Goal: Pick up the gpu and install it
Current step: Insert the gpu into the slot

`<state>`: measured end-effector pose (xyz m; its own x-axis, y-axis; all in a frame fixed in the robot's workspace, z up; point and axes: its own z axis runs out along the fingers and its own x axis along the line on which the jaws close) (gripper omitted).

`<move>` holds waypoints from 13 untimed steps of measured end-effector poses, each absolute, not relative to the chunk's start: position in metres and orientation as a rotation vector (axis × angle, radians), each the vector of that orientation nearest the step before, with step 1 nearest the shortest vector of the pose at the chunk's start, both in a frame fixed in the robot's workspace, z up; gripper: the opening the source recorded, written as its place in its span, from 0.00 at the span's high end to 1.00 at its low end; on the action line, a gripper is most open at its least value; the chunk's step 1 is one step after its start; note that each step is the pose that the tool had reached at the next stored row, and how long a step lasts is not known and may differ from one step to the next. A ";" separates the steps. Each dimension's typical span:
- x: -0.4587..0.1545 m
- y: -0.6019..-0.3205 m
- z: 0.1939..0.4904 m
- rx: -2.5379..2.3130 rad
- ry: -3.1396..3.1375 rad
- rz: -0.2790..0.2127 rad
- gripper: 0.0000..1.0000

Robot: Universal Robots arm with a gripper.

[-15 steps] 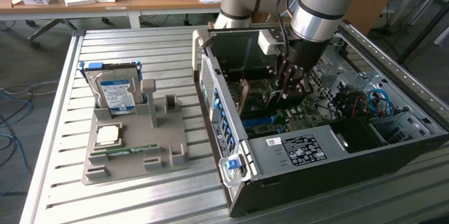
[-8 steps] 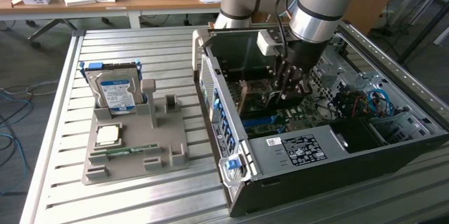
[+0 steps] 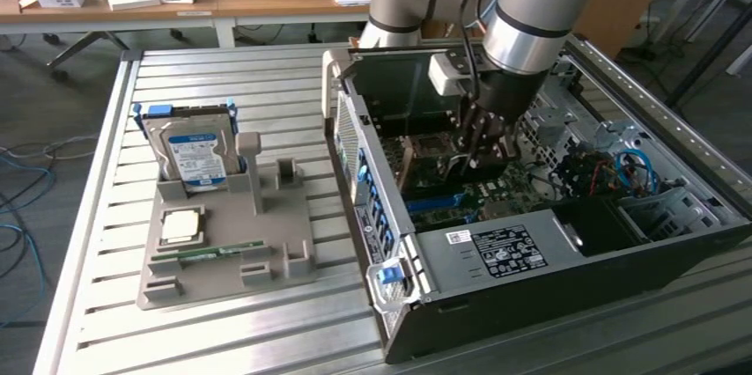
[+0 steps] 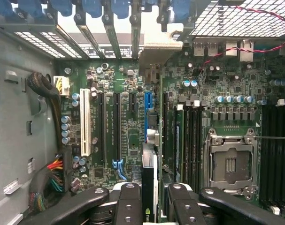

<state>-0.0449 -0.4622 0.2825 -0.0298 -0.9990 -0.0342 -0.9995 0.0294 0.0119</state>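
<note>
Heads up, your gripper [image 4: 154, 194] is pinching the gpu [image 4: 148, 180] edge-on between its fingers, blue slot [image 4: 148, 105] just past the fingertips, so any skew probably jams the connector or bracket.

Edge-on: gpu [image 4: 148, 180] clamped by the tool [image 4: 151, 190], its flat faces out of sight (green logo [image 4: 147, 218] cut by the frame edge) | Cannot tell: whether gpu touches the motherboard [image 4: 130, 140] | Exterior view: tool fingers [image 3: 470, 133] screen the gpu inside the case [image 3: 446, 269] | Cut off: arm [image 3: 534, 5] at top edge | Unreadable: hard drive [image 3: 194, 150] label
</note>
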 end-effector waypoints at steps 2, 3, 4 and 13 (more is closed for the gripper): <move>-0.045 -0.462 0.282 -2.177 2.242 0.051 0.74; -0.045 -0.462 0.282 -2.176 2.242 0.051 0.74; -0.045 -0.462 0.282 -2.176 2.242 0.051 0.74; -0.047 -0.462 0.277 -2.176 2.242 0.051 0.74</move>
<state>-0.0473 -0.4622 0.2765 -0.0299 -0.9990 -0.0347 -0.9995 0.0295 0.0117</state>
